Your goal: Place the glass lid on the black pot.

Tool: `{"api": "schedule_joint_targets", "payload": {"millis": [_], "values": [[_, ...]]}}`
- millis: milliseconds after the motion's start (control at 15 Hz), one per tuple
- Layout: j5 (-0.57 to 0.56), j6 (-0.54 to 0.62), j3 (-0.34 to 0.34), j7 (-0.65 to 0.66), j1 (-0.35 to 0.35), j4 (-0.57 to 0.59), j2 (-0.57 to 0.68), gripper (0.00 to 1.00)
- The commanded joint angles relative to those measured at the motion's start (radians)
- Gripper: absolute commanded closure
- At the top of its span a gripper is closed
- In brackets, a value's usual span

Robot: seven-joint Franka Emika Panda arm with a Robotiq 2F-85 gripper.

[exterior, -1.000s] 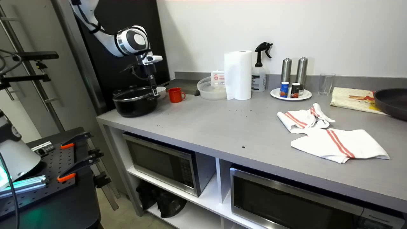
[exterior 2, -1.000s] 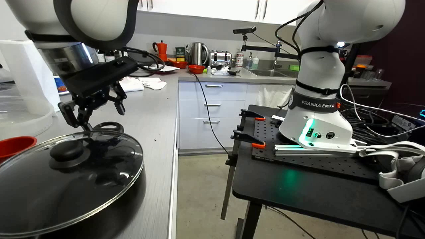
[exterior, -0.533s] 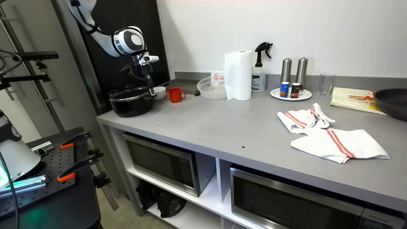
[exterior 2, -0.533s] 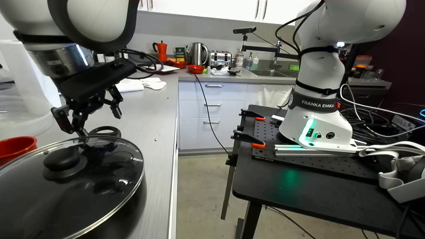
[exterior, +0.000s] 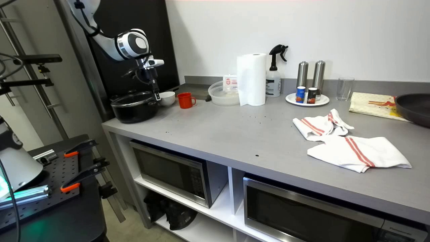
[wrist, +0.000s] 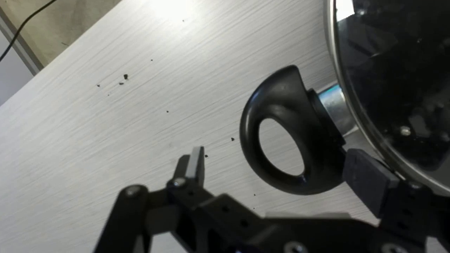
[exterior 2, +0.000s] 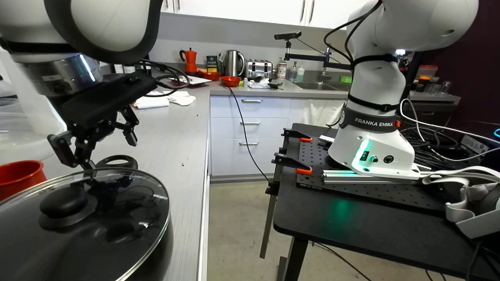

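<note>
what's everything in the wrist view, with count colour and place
glass lid: 1, clear, right side
black pot: 1, black, under the lid
pot handle: 1, black, right of centre
bracket: 1, silver, between handle and lid rim
counter: 1, pale grey, most of view
specks: several, dark, scattered on the counter
cable: 1, black, upper left
floor: 1, tan, upper left
panel: 1, pale, left edge
strip: 1, grey, beside panel
gripper: 1, black, bottom, open
</note>
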Motion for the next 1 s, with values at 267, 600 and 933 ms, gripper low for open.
{"api": "schedule_joint_targets", "payload": {"millis": [267,600,933], "values": [[-0.042,-0.019,0.018,-0.015,0.038,0.043,0.037,0.0],[-0.061,-0.019,0.016,-0.015,0.041,0.052,0.04,0.0],[-0.087,0.006,-0.009,0.015,0.039,0.022,-0.025,0.0]]}}
